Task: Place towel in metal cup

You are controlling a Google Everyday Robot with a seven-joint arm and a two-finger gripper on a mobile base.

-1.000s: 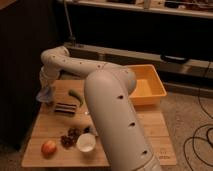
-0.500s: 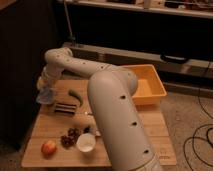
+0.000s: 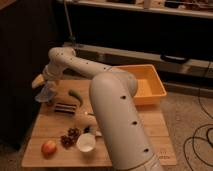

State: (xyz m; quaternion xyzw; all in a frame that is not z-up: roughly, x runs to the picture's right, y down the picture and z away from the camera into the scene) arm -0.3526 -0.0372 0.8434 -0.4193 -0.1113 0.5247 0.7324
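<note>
The big white, smooth-shelled robot arm (image 3: pixel 117 115) fills the middle of the view, its rounded segments dotted with small dark holes, and reaches up and left over the pale wooden tabletop (image 3: pixel 145 127). Behind it sits a yellow rectangular plastic tub (image 3: pixel 150 85), glossy and hard-walled, at the tabletop's far right.

The step in hand looks like the carry: the end effector (image 3: pixel 45 86) hangs above the far left corner of the tabletop, closed on the small soft pale blue-grey towel (image 3: pixel 46 93), which droops below it in a limp bunch, clear of the surface.

Just right of the towel lies a dark striped rectangular block (image 3: pixel 64 108) and a small curved green object (image 3: pixel 75 95). Near the front are a round white cup (image 3: pixel 86 142), a red-orange apple (image 3: pixel 48 147) with a smooth skin, and a knobbly dark red cluster (image 3: pixel 70 137), perhaps grapes.

The small dark dull-metal cylindrical cup (image 3: pixel 81 118) appears to stand mid-table, close against the arm. The next move probably calls for swinging the towel right and toward the front, over the striped block, centring it above that narrow mouth before letting go; a floppy cloth may snag on the rim or drape outside.
</note>
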